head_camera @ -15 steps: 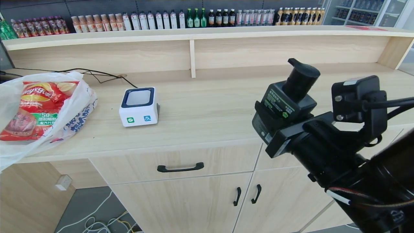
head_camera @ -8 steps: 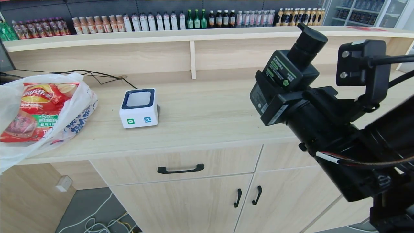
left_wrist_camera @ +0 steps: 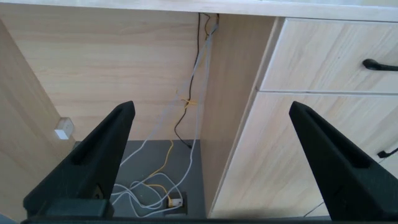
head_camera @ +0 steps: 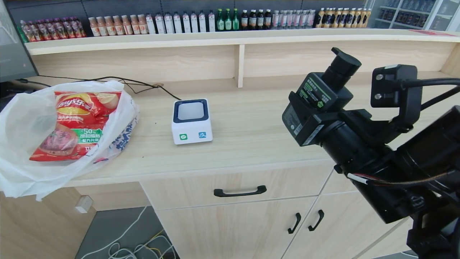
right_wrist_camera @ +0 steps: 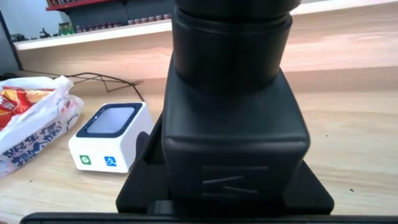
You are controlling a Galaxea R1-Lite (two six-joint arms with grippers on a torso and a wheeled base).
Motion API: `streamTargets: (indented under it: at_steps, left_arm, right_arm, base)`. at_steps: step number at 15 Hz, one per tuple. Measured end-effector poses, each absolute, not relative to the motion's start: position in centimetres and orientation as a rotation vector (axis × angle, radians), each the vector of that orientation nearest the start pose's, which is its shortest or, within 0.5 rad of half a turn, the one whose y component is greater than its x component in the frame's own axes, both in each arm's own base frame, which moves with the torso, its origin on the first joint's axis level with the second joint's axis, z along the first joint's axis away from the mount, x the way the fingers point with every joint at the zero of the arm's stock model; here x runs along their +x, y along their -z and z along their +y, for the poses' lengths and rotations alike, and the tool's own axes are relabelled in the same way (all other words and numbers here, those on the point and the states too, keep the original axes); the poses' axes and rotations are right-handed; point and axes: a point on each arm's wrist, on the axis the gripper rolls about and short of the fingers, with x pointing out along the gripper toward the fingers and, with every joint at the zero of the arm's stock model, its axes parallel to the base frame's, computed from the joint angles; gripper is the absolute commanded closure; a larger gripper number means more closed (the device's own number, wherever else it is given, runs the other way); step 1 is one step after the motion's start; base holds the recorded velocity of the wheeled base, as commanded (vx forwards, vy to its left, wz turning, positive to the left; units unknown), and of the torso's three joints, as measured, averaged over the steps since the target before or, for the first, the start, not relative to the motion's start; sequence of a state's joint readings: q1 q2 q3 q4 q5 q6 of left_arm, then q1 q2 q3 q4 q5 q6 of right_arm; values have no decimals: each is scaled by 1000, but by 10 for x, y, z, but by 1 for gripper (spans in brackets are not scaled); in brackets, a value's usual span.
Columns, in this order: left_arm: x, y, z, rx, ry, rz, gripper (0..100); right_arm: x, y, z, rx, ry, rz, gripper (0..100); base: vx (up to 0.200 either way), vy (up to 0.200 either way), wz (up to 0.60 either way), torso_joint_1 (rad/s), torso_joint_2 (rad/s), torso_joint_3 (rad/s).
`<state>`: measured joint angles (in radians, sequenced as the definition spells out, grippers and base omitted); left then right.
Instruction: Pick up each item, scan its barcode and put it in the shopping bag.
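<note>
Right claw (head_camera: 318,124) clamped on a black bottle (head_camera: 316,94), probably stiff and light, best gripped mid-body; left claw (left_wrist_camera: 211,112) gaping, empty.

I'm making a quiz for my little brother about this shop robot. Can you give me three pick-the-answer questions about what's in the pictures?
1. Where is the red chip bag?
A) inside the white shopping bag
B) on top of the scanner
C) in a drawer

2. What colour is the rim around the scanner's top?
A) red
B) dark blue
C) yellow

3. How is the left gripper?
A) shut on a cable
B) shut on a box
C) open, holding nothing

Answers:
1 A, the bag's white plastic lies around it on the counter.
2 B, a dark blue frame rings the pale window.
3 C, its jaws stand wide apart with nothing between them.
</note>
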<state>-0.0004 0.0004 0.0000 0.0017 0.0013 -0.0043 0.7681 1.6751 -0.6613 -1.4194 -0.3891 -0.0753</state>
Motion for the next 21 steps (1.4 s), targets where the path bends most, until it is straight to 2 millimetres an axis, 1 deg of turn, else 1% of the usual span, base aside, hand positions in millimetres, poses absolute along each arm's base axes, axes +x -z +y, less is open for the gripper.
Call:
streamTargets:
  at_steps: [5, 9, 10, 12, 15, 18, 21]
  left_arm:
    - [-23, -75, 0, -6, -1, 2, 0]
    - [-23, -75, 0, -5, -1, 2, 0]
    - [-23, -75, 0, -4, -1, 1, 0]
    - [-23, -75, 0, -2, 2, 0, 0]
    - [-23, -75, 0, 0, 2, 1, 0]
    - [-23, -75, 0, -1, 3, 2, 0]
    - [-23, -75, 0, -1, 0, 0, 0]
  right_arm:
    - [209, -235, 185, 171, -341, -384, 100]
    - [206, -225, 184, 131, -391, -366, 100]
    - [205, -225, 184, 115, -388, -375, 100]
    - [204, -226, 182, 109, -386, -385, 100]
    - [201, -221, 181, 94, -392, -366, 100]
    - [201, -220, 181, 82, -392, -366, 100]
    - [203, -230, 181, 28, -365, -416, 100]
  base:
    - [0, 200, 0, 2, 1, 0]
    - [0, 200, 0, 4, 1, 1]
    - [0, 0, 0, 0, 0, 0]
    - [0, 200, 0, 5, 2, -5]
    - [0, 0, 0, 0, 0, 0]
    - [0, 0, 0, 0, 0, 0]
    - [0, 0, 0, 0, 0, 0]
